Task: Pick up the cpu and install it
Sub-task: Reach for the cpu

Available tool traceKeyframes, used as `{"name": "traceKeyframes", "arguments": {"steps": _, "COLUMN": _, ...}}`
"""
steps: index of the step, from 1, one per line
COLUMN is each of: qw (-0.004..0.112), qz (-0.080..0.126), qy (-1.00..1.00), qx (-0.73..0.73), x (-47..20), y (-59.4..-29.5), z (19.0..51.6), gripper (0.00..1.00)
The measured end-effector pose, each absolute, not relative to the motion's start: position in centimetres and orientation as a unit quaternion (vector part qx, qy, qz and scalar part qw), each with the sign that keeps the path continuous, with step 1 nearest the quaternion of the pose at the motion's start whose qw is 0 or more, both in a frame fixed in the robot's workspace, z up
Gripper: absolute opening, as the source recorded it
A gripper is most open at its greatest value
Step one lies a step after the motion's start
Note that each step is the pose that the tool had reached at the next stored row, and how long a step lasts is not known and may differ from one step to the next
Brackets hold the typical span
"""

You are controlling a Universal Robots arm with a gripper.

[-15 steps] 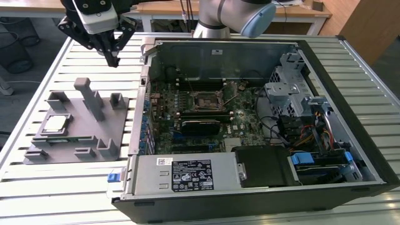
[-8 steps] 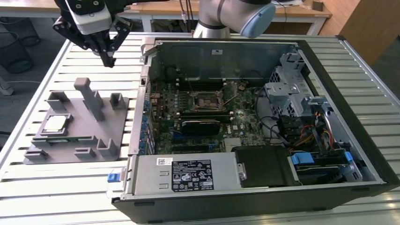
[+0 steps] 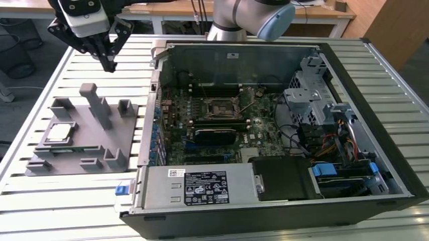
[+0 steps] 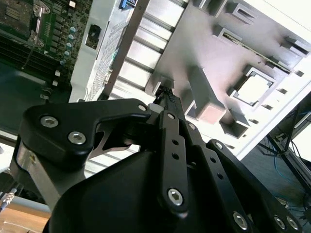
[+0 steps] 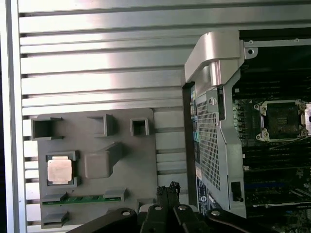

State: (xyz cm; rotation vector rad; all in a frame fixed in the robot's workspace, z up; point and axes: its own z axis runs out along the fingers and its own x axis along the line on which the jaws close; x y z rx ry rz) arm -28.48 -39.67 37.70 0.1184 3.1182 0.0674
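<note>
Gripper [image 3: 108, 65]: hovering over the table beyond the grey tray [image 3: 44, 169], fingers pressed together, holding nothing. Cpu [image 3: 59, 132]: lying in its tray pocket, at the exterior view's left of the open computer case [image 3: 268, 223]. Risk, judged: descending while closed, the tips could be striking the chip's top or the tall post [image 3: 97, 103].

We see open air above the tray [image 3: 82, 144]; its tall post [image 3: 98, 106] rises near the cpu [image 3: 59, 132], low blocks [image 3: 115, 157] line the tray's edges, the computer case wall [image 3: 148, 125] stands just beside the tray, and open tabletop [image 3: 47, 75] flanks its other sides
</note>
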Motion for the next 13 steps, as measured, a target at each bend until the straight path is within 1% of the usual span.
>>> {"name": "traceKeyframes", "arguments": {"steps": 13, "qw": 0.007, "qz": 0.021, "qy": 0.999, "qx": 0.038, "x": -30.2, "y": -39.7, "z": 37.5, "gripper": 0.11}}
